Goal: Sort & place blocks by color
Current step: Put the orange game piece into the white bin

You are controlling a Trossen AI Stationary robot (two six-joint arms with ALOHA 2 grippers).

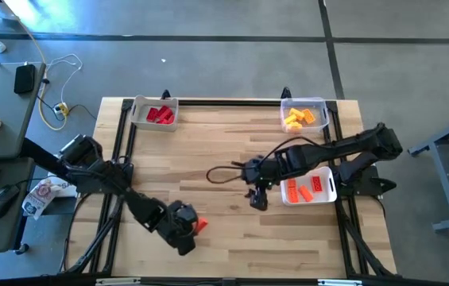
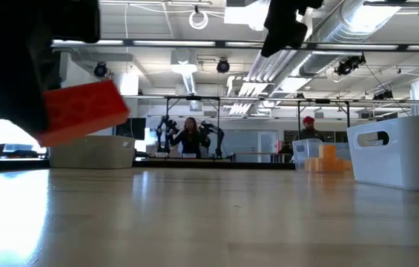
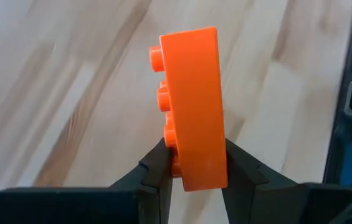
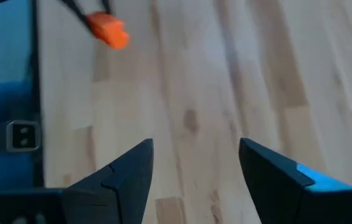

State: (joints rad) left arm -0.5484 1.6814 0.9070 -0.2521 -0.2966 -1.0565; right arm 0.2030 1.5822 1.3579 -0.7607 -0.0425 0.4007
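Note:
My left gripper [image 1: 192, 227] hovers over the near-left part of the table, shut on an orange block [image 3: 191, 106], which the low view shows as a block [image 2: 83, 113] above the tabletop. My right gripper [image 1: 257, 199] stands open over the table's middle, just left of the near-right bin, with bare wood between its fingers [image 4: 191, 168]. That wrist view also shows the held block [image 4: 108, 30] farther off. Red blocks [image 1: 160, 115] lie in the far-left bin, yellow-orange blocks [image 1: 302, 118] in the far-right bin, and orange blocks [image 1: 305, 191] in the near-right bin. My left gripper pinches the orange block between its two fingers [image 3: 157, 171] at one end [image 3: 200, 177]. One finger presses the studded face and the other the opposite flat face. The rest of the block sticks out past the fingertips, and it is lifted clear of the table.
A white bin [image 1: 154, 104] sits at the far-left corner, a clear bin [image 1: 324, 104] at the far-right corner, and a white bin [image 1: 332, 184] at the right edge. A black cable [image 1: 224, 171] loops near the right arm. A black frame [image 1: 224, 100] edges the table. People stand in the room behind.

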